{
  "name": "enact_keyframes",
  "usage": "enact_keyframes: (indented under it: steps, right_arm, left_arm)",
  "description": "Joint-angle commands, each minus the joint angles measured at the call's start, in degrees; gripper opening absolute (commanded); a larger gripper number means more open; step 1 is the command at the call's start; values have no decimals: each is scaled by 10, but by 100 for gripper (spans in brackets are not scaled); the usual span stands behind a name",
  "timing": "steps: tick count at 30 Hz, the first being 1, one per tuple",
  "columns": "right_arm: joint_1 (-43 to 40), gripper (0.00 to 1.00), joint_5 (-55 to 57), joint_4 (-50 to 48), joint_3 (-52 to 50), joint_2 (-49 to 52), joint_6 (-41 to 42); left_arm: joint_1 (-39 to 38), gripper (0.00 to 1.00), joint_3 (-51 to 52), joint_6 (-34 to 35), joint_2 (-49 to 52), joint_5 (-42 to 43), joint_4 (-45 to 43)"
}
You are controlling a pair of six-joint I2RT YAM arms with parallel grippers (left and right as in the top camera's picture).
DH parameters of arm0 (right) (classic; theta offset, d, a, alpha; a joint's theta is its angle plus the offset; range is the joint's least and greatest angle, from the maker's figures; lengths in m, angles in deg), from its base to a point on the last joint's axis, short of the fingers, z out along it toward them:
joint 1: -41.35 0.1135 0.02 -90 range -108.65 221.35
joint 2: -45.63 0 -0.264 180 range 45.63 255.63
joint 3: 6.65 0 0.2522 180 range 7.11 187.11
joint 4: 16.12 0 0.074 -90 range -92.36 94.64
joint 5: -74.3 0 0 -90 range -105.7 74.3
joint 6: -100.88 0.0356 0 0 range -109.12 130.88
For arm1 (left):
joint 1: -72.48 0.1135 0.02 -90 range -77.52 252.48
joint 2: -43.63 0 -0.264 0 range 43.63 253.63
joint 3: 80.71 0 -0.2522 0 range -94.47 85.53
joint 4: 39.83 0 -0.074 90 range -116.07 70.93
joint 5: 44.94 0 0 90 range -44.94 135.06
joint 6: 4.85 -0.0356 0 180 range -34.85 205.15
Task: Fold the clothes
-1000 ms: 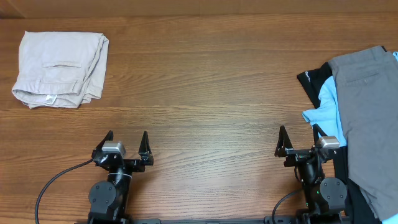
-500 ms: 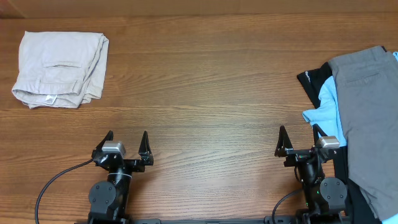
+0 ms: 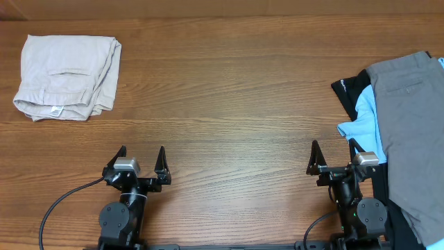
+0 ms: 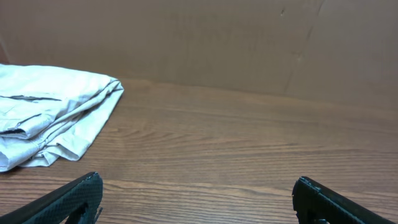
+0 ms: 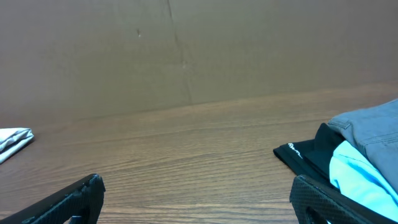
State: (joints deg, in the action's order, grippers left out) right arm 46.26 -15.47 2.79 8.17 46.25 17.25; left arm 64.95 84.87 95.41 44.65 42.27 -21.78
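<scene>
Found grey shorts [image 3: 409, 132] spread at the right edge of the table [image 3: 229, 104] (atop a blue T-shirt [image 3: 364, 121]). Noted left gripper [image 3: 142, 150] and right gripper [image 3: 333, 144] by the near edge, jaws wide, holding nothing, open wood ahead.

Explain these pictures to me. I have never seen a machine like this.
Two small robot arms sit at a wooden table. One picture looks straight down; the other two come from cameras on each wrist, with dark jaw tips at the bottom corners. The left arm and right arm both have open jaws, holding nothing. Folded beige shorts lie far left. At the right edge, grey shorts lie on top of a light blue T-shirt and a black garment.
</scene>
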Motion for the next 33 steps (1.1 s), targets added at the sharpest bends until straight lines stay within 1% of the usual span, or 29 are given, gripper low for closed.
enact_keyframes:
  steps: [1,7,10,16,17,21,23,26,31,33]
  right_arm:
    - [2,100,-3,-3,-6,-4,-2]
    - [2,100,-4,-3,-6,-4,-2]
    - [3,100,-31,-5,-6,-4,-2]
    - [3,100,-31,-7,-6,-4,-2]
    - [3,100,-35,-7,-6,-4,3]
    - [3,100,-37,8,13,-4,75]
    - [3,100,-43,38,51,-4,106]
    - [3,100,-44,86,117,-4,106]
    - [3,100,-39,214,294,8,106]
    - [3,100,-26,260,350,20,106]
  left_arm:
    - [-3,100,4,-13,-8,0,-2]
    - [-3,100,4,-13,-8,0,-2]
    - [-3,100,4,-13,-8,0,-2]
    - [-3,100,4,-13,-8,0,-2]
    - [-3,100,4,-13,-8,0,-2]
    - [-3,100,4,-13,-8,0,-2]
    - [-3,100,4,-13,-8,0,-2]
    - [-3,100,4,-13,-8,0,-2]
    - [-3,100,4,-13,-8,0,-2]
    - [-3,100,4,-13,-8,0,-2]
